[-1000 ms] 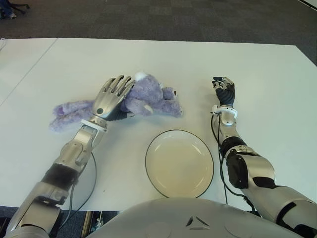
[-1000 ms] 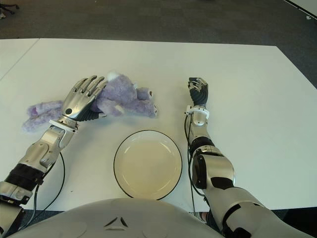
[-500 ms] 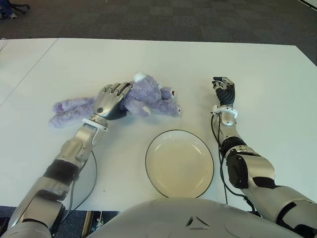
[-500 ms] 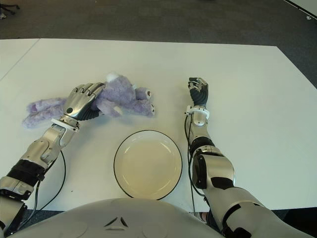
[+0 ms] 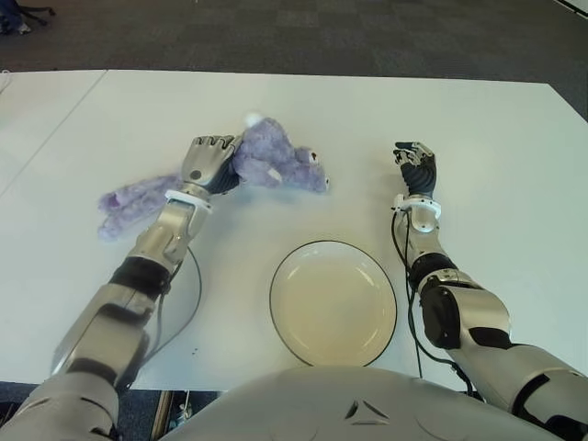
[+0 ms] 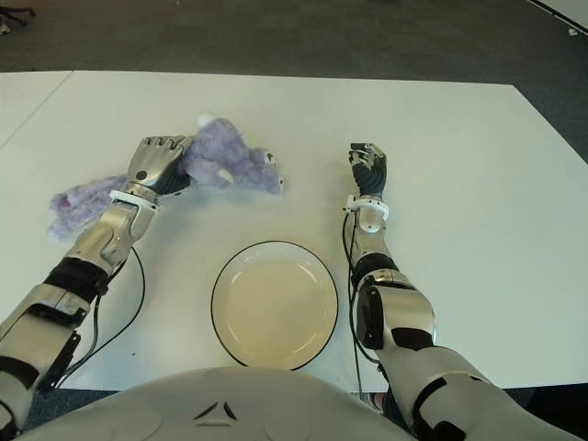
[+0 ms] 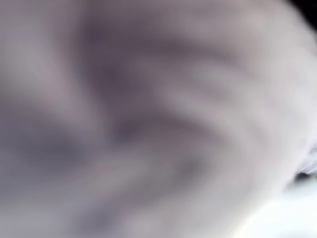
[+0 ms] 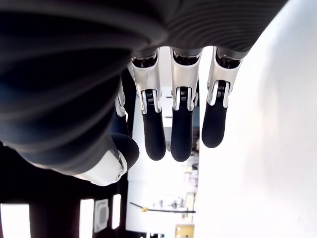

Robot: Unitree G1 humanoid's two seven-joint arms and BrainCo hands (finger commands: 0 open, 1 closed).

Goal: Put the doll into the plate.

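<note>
A purple plush doll (image 5: 276,162) lies on the white table (image 5: 478,119), left of centre, beyond the plate. Its long limbs (image 5: 129,197) trail off to the left. My left hand (image 5: 209,162) is shut on the doll's body, with its fingers curled into the fur. Blurred purple fur (image 7: 148,119) fills the left wrist view. The cream plate (image 5: 333,303) with a dark rim sits near the table's front edge, holding nothing. To the right of the plate, my right hand (image 5: 415,165) shows relaxed fingers (image 8: 181,129) and holds nothing.
A black cable (image 5: 188,299) loops over the table beside my left forearm. Dark carpet (image 5: 276,37) lies beyond the table's far edge. My torso (image 5: 349,409) covers the front edge.
My left hand went from lying flat on the doll to curling shut around it. The gripped part of the doll has shifted a little away from me. The right hand has stayed still.
</note>
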